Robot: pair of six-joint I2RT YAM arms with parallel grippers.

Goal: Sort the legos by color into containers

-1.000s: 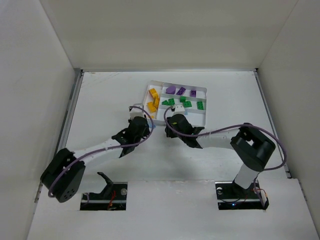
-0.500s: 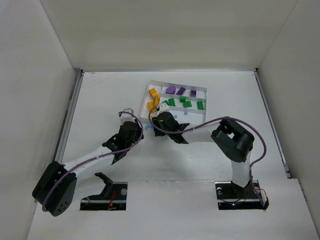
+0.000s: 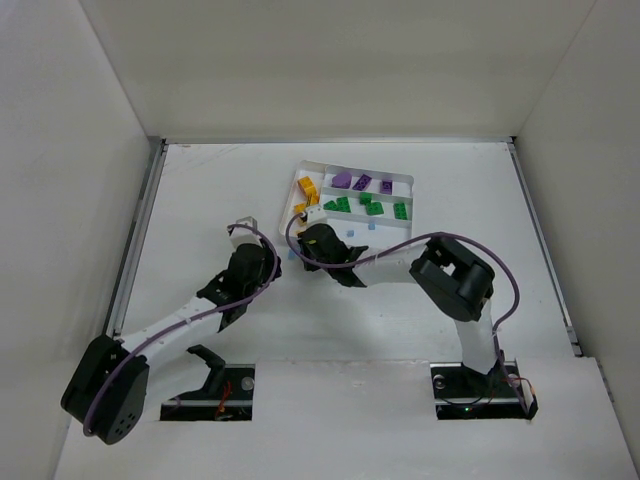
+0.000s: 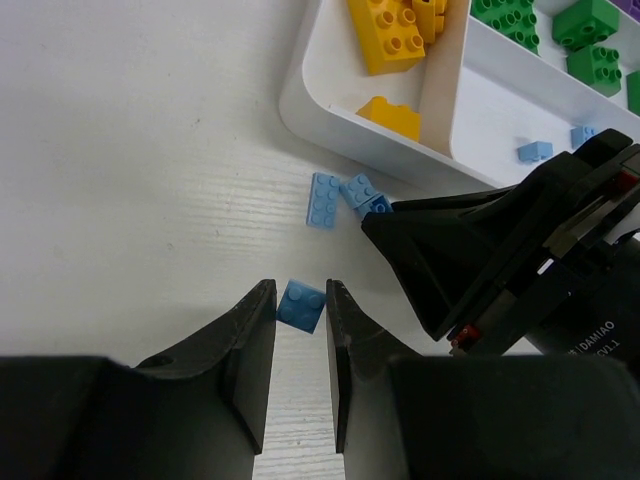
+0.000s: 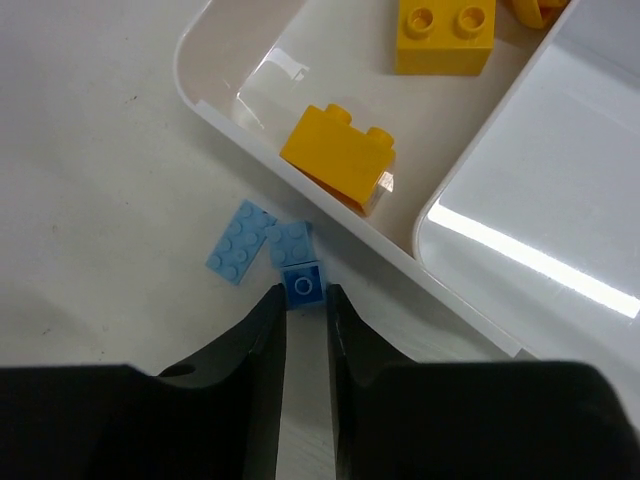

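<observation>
Left wrist view, item one: left gripper (image 4: pixel 300 292), fingers clamped on a pale blue brick (image 4: pixel 301 306); whether it rests on the tabletop or is lifted cannot be told.

Item two: right gripper (image 5: pixel 304 295), fingers pinched on a small darker blue brick (image 5: pixel 303 284) at the tabletop, just outside the tray's near-left corner.

Item three: white tray (image 3: pixel 395 236), set toward the far edge of the tabletop, about midway across.
- End section: yellow bricks (image 4: pixel 390 30).
- Far strip: purple bricks (image 3: pixel 362 182).
- Middle strip: green bricks (image 3: pixel 372 207).
- Near strip: two pale blue pieces (image 4: pixel 533 151), otherwise mostly bare.

Item four: loose pale blue plate (image 5: pixel 240 240) and a second loose blue brick (image 5: pixel 290 243), touching one another on the tabletop beside the right gripper's catch.

Status, by judgement: yellow, purple and green appear sorted. Blue is unfinished, with four pieces outside the tray: two gripped, two loose.
</observation>
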